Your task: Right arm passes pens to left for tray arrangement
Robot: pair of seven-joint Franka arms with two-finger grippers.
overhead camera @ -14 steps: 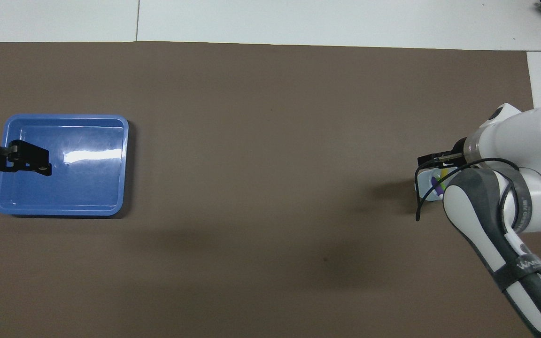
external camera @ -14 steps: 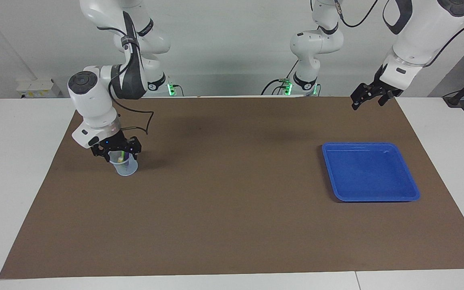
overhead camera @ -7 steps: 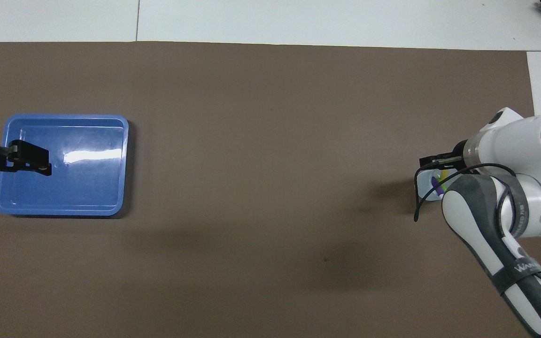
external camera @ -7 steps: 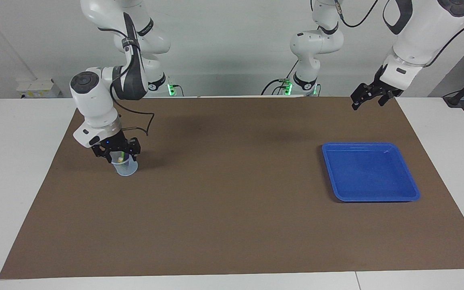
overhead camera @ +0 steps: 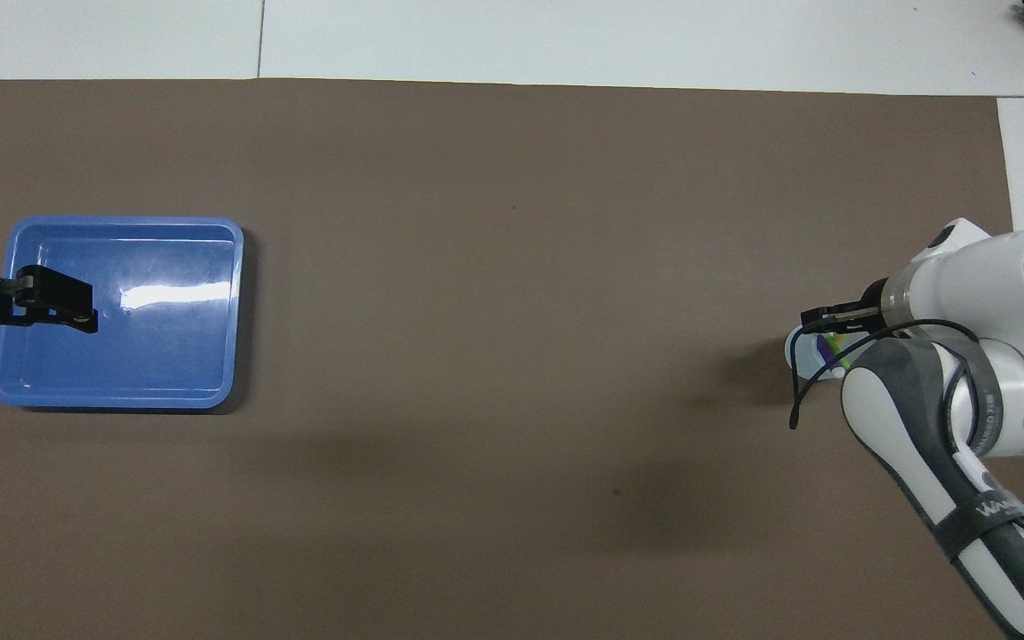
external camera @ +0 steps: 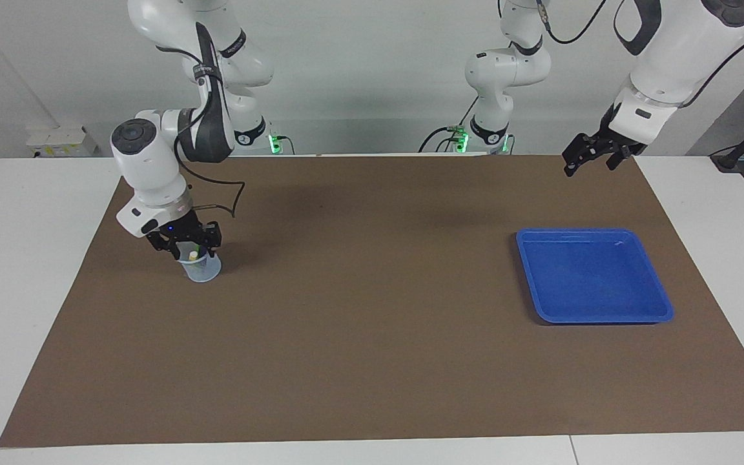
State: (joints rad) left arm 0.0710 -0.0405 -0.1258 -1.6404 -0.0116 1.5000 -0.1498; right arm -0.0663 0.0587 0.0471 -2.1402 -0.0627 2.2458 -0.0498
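The right gripper (external camera: 186, 247) is reaching down into the small translucent cup (external camera: 203, 268) holding the pens (external camera: 194, 256); I cannot tell whether its jaws are clamping 1. The left gripper (external camera: 588, 157) is waiting in the air with jaws apart, the blue tray (external camera: 593, 276) lying below it.

Only lettering I can spot is white print on the right arm's (overhead camera: 983, 511) dark band; I can't read it.

Bright blue tray (external camera: 659, 303) on a plain brown mat (external camera: 372, 336).
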